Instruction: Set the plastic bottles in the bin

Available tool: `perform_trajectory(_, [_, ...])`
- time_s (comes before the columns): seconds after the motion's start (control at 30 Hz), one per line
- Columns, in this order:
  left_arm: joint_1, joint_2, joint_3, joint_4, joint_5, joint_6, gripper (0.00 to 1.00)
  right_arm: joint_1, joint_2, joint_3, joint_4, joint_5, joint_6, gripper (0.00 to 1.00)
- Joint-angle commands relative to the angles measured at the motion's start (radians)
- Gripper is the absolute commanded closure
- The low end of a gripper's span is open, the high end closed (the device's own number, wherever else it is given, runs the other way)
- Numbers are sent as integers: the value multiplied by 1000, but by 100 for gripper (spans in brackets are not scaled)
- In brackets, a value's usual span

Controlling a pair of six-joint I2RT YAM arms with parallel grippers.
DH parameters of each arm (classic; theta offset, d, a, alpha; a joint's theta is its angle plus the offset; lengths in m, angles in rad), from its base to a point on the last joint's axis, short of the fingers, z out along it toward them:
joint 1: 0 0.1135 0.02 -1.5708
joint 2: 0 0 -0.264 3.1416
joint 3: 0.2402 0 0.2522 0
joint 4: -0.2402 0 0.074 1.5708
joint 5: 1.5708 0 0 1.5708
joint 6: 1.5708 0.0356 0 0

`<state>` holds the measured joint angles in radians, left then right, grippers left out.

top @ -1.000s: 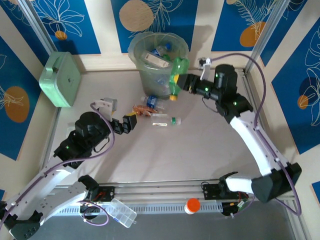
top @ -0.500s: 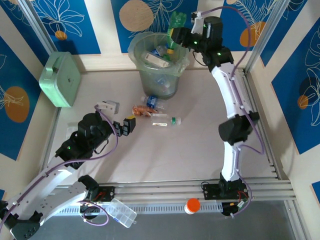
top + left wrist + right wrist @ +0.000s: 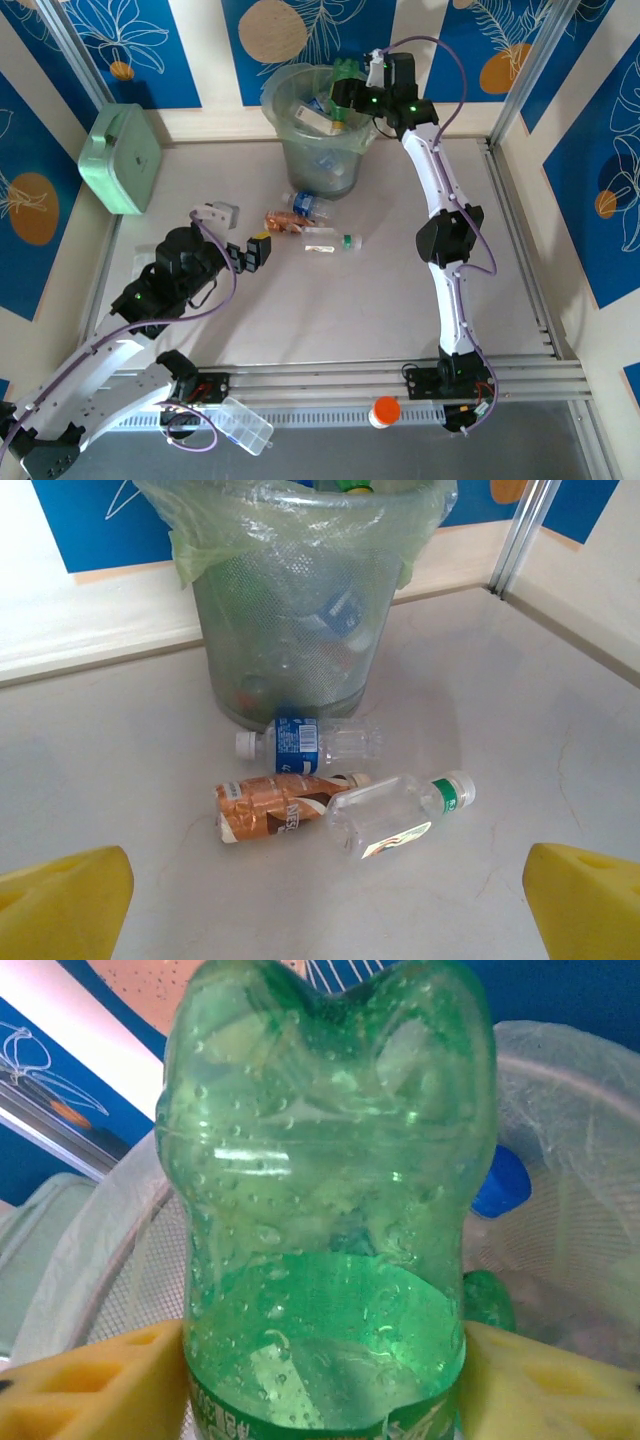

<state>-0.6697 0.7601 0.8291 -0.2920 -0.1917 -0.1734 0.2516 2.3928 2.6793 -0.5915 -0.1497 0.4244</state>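
Green bottle (image 3: 320,1210) now over the bin (image 3: 296,165)
Right gripper (image 3: 322,1380) has swung to 12 o'clock, pads still pinching the bottle, ready to drop it; left gripper (image 3: 258,248) gapes wide, empty.

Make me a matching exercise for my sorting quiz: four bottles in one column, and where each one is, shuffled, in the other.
Bottles
1. green bottle
2. blue-labelled bottle
3. orange-labelled bottle
4. green-banded clear bottle

Places
A. lying flat, white cap pointing right in the left wrist view
B. in the right gripper, above the bin
C. lying right by the bin's base
D. leftmost of the three lying bottles

Pairs: 1-B, 2-C, 3-D, 4-A
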Motion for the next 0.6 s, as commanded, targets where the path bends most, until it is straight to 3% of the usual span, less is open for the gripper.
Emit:
perform_trajectory(0.0, [4,-9,-10,28,-3,19,1,-2,-18,-12,-20,-7,-28,23])
perform_trajectory(0.17, [4,-11,-9,24,-12,19,1,-4,-39,-12,-10,9,-27,18])
perform_trajectory(0.57, [4,-16,-13,23,-61,28,1,2,-164,-53,1,39,-54,20])
